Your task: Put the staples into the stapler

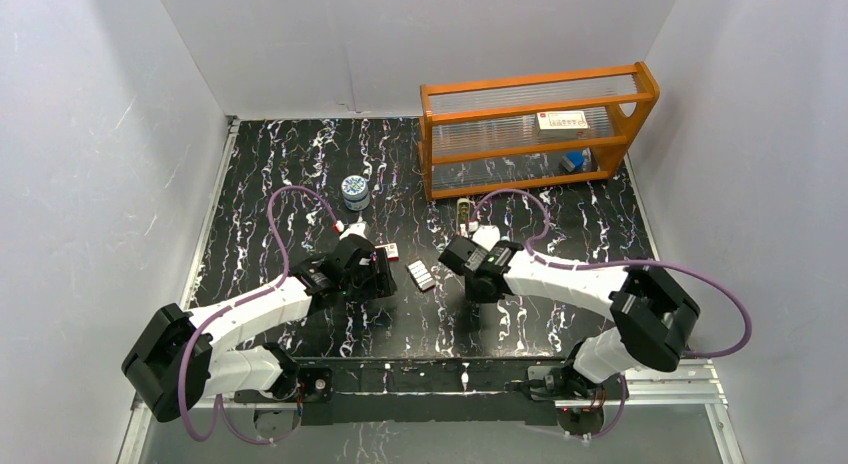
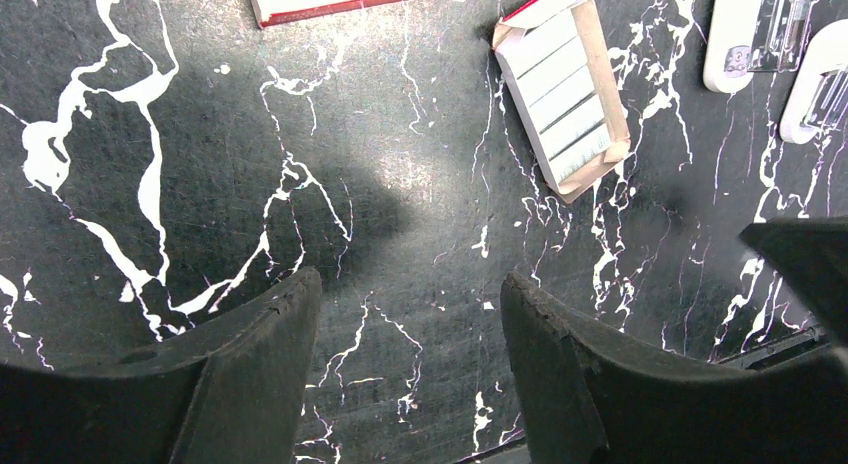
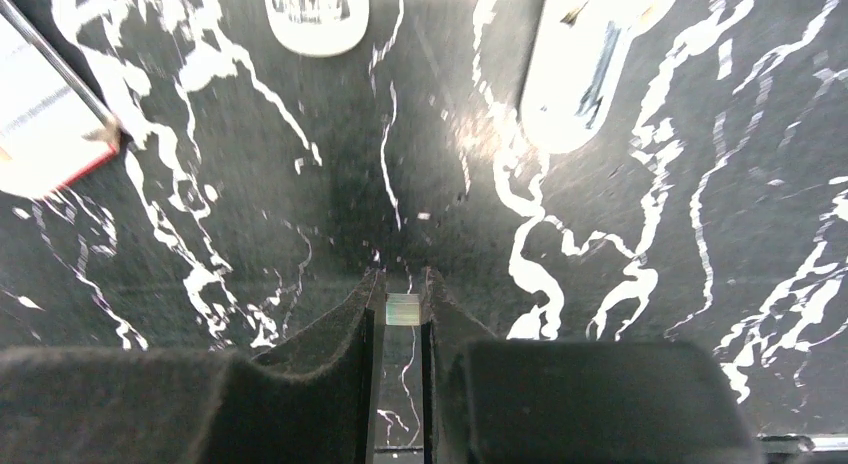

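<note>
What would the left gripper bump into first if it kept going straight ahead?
Probably the bare marbled table, right in front of the left gripper. The staples lie farther off to the side, though depth is unclear.

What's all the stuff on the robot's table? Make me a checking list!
Surface: black table with white veins.
Job's things: staples in an open cardboard tray; stapler lying on the table; one staple strip pinched by the right gripper.
Clutter: red-and-white box, round tin.
Grippers: left gripper open, holding nothing; right gripper shut on the staple strip.
Cables: purple cables, one loop on each side.
Surroundings: orange shelf rack at the back, white walls.
</note>
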`<state>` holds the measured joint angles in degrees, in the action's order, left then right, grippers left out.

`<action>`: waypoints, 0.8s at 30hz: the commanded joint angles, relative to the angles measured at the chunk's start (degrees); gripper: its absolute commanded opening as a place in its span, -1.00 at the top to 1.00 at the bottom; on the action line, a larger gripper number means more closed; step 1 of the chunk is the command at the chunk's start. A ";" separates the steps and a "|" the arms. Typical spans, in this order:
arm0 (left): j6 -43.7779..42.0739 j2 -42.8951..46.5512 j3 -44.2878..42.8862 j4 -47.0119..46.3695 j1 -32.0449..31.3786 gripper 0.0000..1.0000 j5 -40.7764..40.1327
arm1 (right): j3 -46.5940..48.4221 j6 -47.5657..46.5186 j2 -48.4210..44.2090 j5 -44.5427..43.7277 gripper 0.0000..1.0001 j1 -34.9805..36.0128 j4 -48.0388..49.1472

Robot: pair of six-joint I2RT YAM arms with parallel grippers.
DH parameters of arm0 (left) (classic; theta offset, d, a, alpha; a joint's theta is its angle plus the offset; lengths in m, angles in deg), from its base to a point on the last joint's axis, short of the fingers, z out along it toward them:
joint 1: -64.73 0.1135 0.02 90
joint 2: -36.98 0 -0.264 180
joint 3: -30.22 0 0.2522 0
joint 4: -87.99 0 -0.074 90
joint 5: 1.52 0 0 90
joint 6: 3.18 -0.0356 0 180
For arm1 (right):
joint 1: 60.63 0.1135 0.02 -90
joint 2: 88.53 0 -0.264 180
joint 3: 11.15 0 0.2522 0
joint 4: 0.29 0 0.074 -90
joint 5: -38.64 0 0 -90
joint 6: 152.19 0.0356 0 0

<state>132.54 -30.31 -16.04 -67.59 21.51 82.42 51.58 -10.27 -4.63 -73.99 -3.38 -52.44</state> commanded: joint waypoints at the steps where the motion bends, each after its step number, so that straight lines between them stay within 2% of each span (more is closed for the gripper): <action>1: 0.34 -0.26 -0.40 -0.48 0.42 -0.26 0.22 | 4.89 -0.79 -3.91 -8.53 0.54 -3.09 -2.44; 11: 0.30 -0.39 -1.49 -0.47 0.37 -0.25 -0.79 | 2.99 -7.03 -8.45 -9.52 0.53 -13.73 5.08; 17: 0.16 -1.79 -2.17 -0.79 0.42 -0.26 -0.79 | -0.43 -7.90 -7.88 -8.62 0.52 -15.78 10.31; 24: -0.12 -2.84 -2.90 -0.77 0.39 -0.26 -0.65 | -1.29 -7.88 -5.44 -8.30 0.52 -16.43 11.51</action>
<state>132.84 -33.10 -16.93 -67.96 21.51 82.94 50.77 -17.55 -10.95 -81.33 -19.38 -43.94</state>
